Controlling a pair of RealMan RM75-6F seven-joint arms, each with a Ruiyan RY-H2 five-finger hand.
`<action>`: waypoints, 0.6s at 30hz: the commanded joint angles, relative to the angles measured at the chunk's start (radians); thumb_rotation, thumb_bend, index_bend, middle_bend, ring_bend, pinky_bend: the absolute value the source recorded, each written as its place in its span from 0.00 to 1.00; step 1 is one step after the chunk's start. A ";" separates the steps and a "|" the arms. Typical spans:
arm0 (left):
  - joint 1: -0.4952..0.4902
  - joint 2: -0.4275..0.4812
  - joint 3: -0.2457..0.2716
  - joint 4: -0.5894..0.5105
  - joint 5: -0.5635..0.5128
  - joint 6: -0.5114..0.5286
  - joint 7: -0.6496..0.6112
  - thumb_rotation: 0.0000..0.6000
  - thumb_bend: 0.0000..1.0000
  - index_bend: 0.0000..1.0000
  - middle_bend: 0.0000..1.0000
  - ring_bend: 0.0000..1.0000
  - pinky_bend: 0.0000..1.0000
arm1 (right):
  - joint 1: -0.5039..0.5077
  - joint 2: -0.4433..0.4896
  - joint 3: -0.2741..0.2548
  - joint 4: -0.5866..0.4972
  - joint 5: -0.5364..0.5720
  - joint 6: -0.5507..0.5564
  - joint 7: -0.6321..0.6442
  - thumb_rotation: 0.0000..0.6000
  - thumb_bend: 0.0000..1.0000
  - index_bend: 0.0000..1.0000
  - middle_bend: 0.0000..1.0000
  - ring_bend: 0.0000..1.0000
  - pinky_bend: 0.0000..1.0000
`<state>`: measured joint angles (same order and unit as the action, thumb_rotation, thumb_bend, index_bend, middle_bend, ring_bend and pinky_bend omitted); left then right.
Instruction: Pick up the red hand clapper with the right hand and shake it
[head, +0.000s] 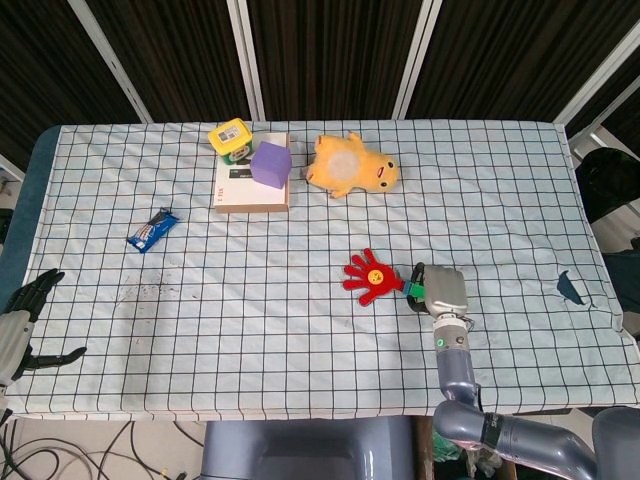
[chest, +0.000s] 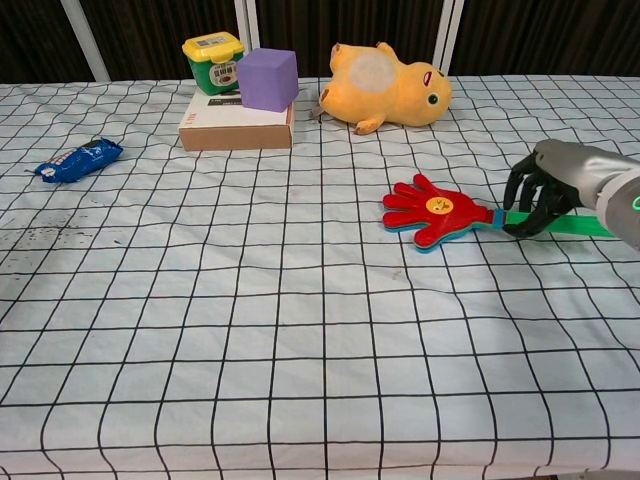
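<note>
Red hand clapper held by its green handle

Red hand clapper (chest: 433, 210) was near the right side of the checked tablecloth (chest: 250, 320), its red palm pointing to the left. The right hand (chest: 545, 190) was grasping its green handle (chest: 575, 226), with the dark fingers (chest: 522, 195) curled around it. Whether the red palm touched the cloth could not be told. The left hand (head: 25, 318) was at the left edge of the table, released, holding nothing, fingers apart. At the far side, a purple cube (chest: 267, 79) lay on a flat box (chest: 237, 125), a yellow-lidded green container (chest: 213, 60) stood just beside the cube, and a yellow plush toy (chest: 385, 87) lay to their right. A blue snack packet (chest: 78, 160) lay at the left.
</note>
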<state>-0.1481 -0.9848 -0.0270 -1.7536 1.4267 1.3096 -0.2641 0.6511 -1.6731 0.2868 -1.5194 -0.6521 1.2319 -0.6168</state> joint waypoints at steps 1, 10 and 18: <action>0.000 0.000 0.000 -0.001 0.000 0.000 -0.001 1.00 0.00 0.00 0.00 0.00 0.01 | -0.012 0.006 -0.005 -0.010 -0.039 0.004 0.035 1.00 0.65 0.72 0.62 0.51 0.50; 0.001 0.002 0.002 -0.004 -0.001 -0.003 -0.005 1.00 0.00 0.00 0.00 0.00 0.01 | -0.047 0.031 -0.005 -0.066 -0.142 0.023 0.143 1.00 0.70 0.77 0.73 0.61 0.60; 0.000 0.003 0.004 -0.010 -0.005 -0.009 -0.007 1.00 0.00 0.00 0.00 0.00 0.01 | -0.107 0.090 -0.010 -0.162 -0.307 0.039 0.340 1.00 0.74 0.80 0.76 0.64 0.65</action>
<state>-0.1478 -0.9818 -0.0235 -1.7639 1.4218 1.3002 -0.2714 0.5699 -1.6101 0.2805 -1.6438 -0.8989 1.2644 -0.3425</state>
